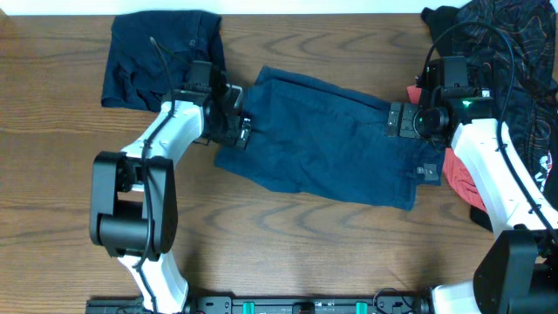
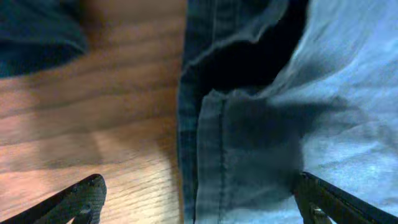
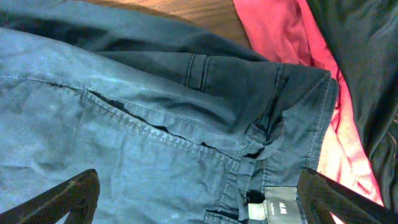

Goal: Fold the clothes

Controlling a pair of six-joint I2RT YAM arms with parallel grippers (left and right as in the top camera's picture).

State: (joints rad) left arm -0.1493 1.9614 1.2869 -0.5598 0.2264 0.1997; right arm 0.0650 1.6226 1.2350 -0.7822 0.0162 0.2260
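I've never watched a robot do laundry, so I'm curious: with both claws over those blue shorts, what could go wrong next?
The right gripper hangs open over the waistband, and a red garment lies right beside it; a pinch might drag that along. The left gripper straddles the hem of the shorts, where the layers gape, so it might catch only one layer.

Soft, even light falls from above on the wooden table [image 1: 305, 253]; the overhead view is sharp with faint shadows. Left wrist view is blurred, the navy shorts [image 2: 323, 124] washed pale, folds black. Right wrist view is crisp
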